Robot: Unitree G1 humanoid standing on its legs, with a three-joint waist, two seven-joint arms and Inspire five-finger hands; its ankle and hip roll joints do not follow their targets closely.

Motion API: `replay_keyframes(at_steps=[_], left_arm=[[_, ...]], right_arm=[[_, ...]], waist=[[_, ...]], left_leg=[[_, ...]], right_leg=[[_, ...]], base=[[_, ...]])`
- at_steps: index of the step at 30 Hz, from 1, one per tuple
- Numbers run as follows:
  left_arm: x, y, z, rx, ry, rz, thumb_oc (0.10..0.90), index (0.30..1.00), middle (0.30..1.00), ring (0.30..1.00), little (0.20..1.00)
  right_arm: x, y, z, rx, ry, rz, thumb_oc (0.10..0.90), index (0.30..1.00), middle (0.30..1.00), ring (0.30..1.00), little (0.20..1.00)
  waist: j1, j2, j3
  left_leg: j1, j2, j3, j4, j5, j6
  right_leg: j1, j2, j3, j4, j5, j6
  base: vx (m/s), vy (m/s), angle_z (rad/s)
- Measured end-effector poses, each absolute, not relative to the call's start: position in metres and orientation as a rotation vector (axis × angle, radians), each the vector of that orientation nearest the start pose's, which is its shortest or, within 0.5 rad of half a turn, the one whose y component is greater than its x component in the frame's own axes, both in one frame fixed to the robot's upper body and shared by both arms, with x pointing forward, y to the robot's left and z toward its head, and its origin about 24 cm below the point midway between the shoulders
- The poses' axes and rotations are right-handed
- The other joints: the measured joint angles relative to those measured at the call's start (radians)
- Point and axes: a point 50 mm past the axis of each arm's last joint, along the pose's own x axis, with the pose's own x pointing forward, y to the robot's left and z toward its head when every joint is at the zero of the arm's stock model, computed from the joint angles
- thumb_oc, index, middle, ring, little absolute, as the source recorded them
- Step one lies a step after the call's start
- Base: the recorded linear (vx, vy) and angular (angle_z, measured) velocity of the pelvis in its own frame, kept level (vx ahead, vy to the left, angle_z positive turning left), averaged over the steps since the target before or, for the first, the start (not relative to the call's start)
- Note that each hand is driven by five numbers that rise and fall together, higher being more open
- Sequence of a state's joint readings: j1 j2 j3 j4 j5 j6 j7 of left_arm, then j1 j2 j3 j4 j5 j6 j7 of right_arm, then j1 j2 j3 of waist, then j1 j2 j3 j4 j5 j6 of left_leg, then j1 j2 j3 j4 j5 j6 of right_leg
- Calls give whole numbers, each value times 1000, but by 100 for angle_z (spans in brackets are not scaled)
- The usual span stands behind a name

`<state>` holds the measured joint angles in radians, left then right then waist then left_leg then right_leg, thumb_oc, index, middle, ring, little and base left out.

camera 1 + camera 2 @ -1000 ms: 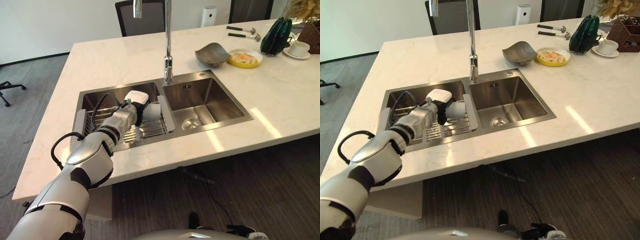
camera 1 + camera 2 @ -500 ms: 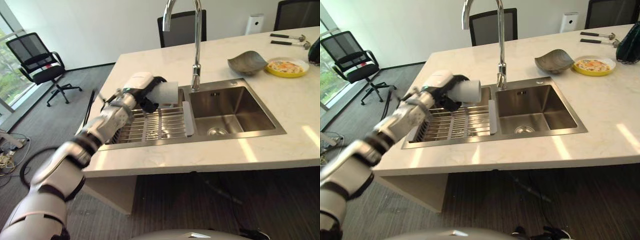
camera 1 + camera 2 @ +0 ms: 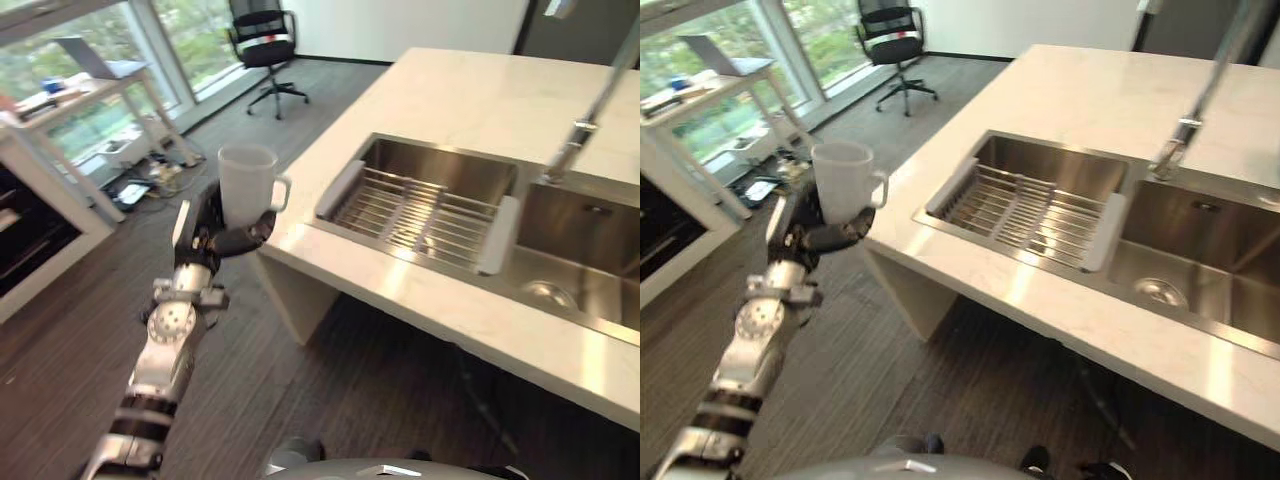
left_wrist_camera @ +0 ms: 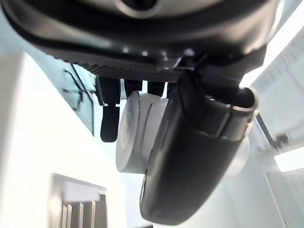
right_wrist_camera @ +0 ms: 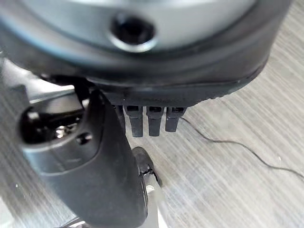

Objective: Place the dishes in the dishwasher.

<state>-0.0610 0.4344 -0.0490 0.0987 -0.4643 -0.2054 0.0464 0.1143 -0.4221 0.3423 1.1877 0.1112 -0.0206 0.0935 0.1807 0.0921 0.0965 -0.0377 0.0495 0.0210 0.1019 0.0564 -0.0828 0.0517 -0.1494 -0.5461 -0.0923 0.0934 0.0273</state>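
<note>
A white mug [image 3: 247, 185] with a handle is held upright in the air, out past the counter's corner and above the dark floor. My left hand [image 3: 215, 235] is shut on the mug, its fingers curled round the lower body. The left wrist view shows the mug [image 4: 137, 130] lying between the thumb and the fingers. My right hand [image 5: 95, 161] hangs over the wood-look floor with its fingers [image 5: 149, 121] straight and holding nothing.
The marble counter [image 3: 470, 95] holds a double steel sink with a wire rack [image 3: 425, 210] in its near basin and a faucet [image 3: 585, 110] behind. A black office chair [image 3: 265, 35] and a white desk [image 3: 90, 85] stand by the windows, with open floor between.
The camera has swung left. My left hand has carried the mug from above the sink rack out past the counter's edge, over the floor.
</note>
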Motion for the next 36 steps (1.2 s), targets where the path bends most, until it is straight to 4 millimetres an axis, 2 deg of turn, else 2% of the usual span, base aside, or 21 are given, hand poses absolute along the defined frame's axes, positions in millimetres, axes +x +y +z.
replay_keyframes(at_steps=[2, 3, 4, 6, 7, 9, 10, 12, 13, 15, 16, 18, 19, 20, 21, 23, 24, 26, 27, 30, 36], left_arm=[[245, 233, 58, -36, -105, 49, 400, 300, 300, 300, 300], [242, 235, 55, -32, -89, 54, 400, 300, 300, 300, 300], [237, 244, 50, -27, -61, 87, 400, 300, 300, 300, 300], [229, 257, 48, 3, -38, 117, 400, 300, 300, 300, 300], [229, 259, 49, 8, -42, 121, 400, 300, 300, 300, 300], [224, 255, 44, -4, -29, 120, 400, 300, 300, 300, 300], [220, 259, 42, 42, -12, 120, 400, 300, 300, 300, 300], [217, 263, 40, 64, 1, 143, 400, 300, 300, 300, 300], [214, 271, 41, 75, -3, 180, 400, 300, 300, 300, 300], [211, 288, 49, 118, -18, 230, 400, 300, 300, 300, 300], [208, 294, 51, 142, -17, 249, 400, 300, 300, 300, 300], [218, 284, 55, 177, -37, 196, 400, 300, 300, 300, 300], [223, 276, 54, 188, -38, 173, 400, 300, 300, 300, 300], [225, 275, 55, 199, -43, 178, 400, 300, 300, 300, 300], [231, 274, 61, 216, -67, 181, 400, 300, 300, 300, 300], [263, 256, 86, 286, -157, 90, 400, 300, 300, 300, 300], [271, 250, 93, 334, -176, 44, 400, 300, 300, 300, 300], [275, 227, 84, 343, -151, -44, 400, 300, 300, 300, 300], [272, 221, 79, 360, -132, -82, 400, 300, 300, 300, 300], [254, 215, 55, 371, -36, -160, 400, 300, 300, 300, 300], [246, 216, 48, 367, -2, -169, 400, 300, 300, 300, 300]], right_arm=[[50, -282, -152, -455, 1342, 105, 800, 900, 900, 900, 900], [50, -284, -151, -448, 1342, 91, 800, 900, 900, 900, 900], [56, -276, -153, -389, 1316, 61, 800, 900, 900, 900, 900], [62, -265, -155, -339, 1283, 59, 800, 900, 900, 900, 900], [62, -264, -155, -321, 1251, 54, 800, 900, 900, 900, 900], [57, -277, -149, -285, 1224, -25, 800, 900, 900, 900, 900], [55, -281, -149, -213, 1224, -128, 800, 900, 900, 900, 900], [48, -277, -153, -136, 1238, -173, 800, 900, 900, 900, 900], [49, -269, -156, -91, 1246, -177, 800, 900, 900, 900, 900], [47, -255, -161, -62, 1270, -153, 800, 900, 900, 900, 900], [45, -255, -161, -62, 1269, -149, 800, 900, 900, 900, 900], [25, -264, -160, -55, 1297, -203, 800, 900, 900, 900, 900], [21, -269, -157, -37, 1280, -240, 800, 900, 900, 900, 900], [33, -270, -156, -41, 1242, -237, 800, 900, 900, 900, 900], [55, -268, -154, -60, 1190, -200, 800, 900, 900, 900, 900], [89, -254, -152, -69, 1111, -140, 800, 900, 900, 900, 900], [109, -247, -152, -103, 1135, -103, 800, 900, 900, 900, 900], [122, -245, -150, -120, 1113, -118, 800, 900, 900, 900, 900], [124, -242, -150, -118, 1106, -115, 800, 900, 900, 900, 900], [143, -229, -146, -110, 1046, -70, 800, 900, 900, 900, 900], [133, -205, -156, -123, 1104, 17, 800, 900, 900, 900, 900]], waist=[[11, 2, 4], [18, -3, 2], [20, -56, 27], [26, -110, 19], [-17, -101, 12], [-63, -36, -28], [-79, -51, -28], [-85, -53, -27], [-78, -33, -19], [-62, -88, -30], [-43, -98, -33], [-65, -78, -41], [-126, -53, -40], [-130, -40, -41], [-110, 2, -28], [-122, -19, 27], [-112, -63, 37], [-109, -89, 53], [-105, -102, 48], [-58, -80, 48], [-31, -127, 6]], left_leg=[[24, 3, 28, -111, 22, 4], [38, 8, 53, -181, -29, 3], [40, 40, 182, -130, -15, -30], [59, 99, 228, -44, -35, -91], [72, 194, 309, -2, -51, -115], [98, 253, 356, -56, -17, -104], [106, 174, 350, -80, -34, -93], [86, 128, 310, -61, -59, -50], [88, 115, 276, -54, -77, -15], [67, 69, 248, -17, -85, 7], [54, 29, 232, 11, -106, 15], [11, -54, 177, 53, -151, 104], [10, -88, 11, 59, -135, 123], [17, -96, -52, 39, -122, 165], [22, -84, -122, 13, -96, 144], [6, -82, -320, -35, -27, 173], [3, -112, -377, -61, -8, 119], [20, -158, -508, -63, -10, 123], [26, -171, -516, -61, -13, 109], [55, -110, -492, -76, -34, 51], [116, -80, -445, -128, -47, 34]], right_leg=[[2, 3, -39, -10, 11, 8], [3, 1, -78, -11, 37, 0], [24, -53, -142, -11, 34, -3], [39, -101, -194, -11, 47, 9], [80, -113, -271, 0, 60, 60], [101, -148, -347, 49, 61, 105], [106, -216, -356, 79, 87, 130], [110, -282, -366, 144, 127, 84], [95, -291, -335, 213, 66, 101], [111, -269, -349, 188, 58, 84], [147, -314, -384, 200, 77, 100], [217, -415, -334, 372, 89, 94], [192, -401, -65, 494, 71, 17], [163, -350, 84, 509, -23, 72], [95, -233, 256, 511, -118, 126], [-24, 19, 483, 485, -278, 122], [-96, 30, 501, 415, -289, 112], [-125, 25, 466, 294, -224, 53], [-137, 7, 434, 276, -127, 52], [-44, 25, 340, 219, -153, 34], [92, 63, 321, 29, -104, 40]], base=[[-185, 136, 88], [-114, 133, 123], [-231, 272, 104], [-270, 346, 98], [-225, 373, 143], [-200, 482, 158], [-187, 628, 113], [-108, 619, 82], [-68, 587, 75], [-38, 523, 70], [127, 500, 134], [103, 331, 257], [-19, 136, 295], [-2, 182, 270], [66, 140, 207], [117, 73, 293], [107, -18, 269], [61, -87, 204], [44, -152, 195], [87, -146, 83], [27, -78, 0]])
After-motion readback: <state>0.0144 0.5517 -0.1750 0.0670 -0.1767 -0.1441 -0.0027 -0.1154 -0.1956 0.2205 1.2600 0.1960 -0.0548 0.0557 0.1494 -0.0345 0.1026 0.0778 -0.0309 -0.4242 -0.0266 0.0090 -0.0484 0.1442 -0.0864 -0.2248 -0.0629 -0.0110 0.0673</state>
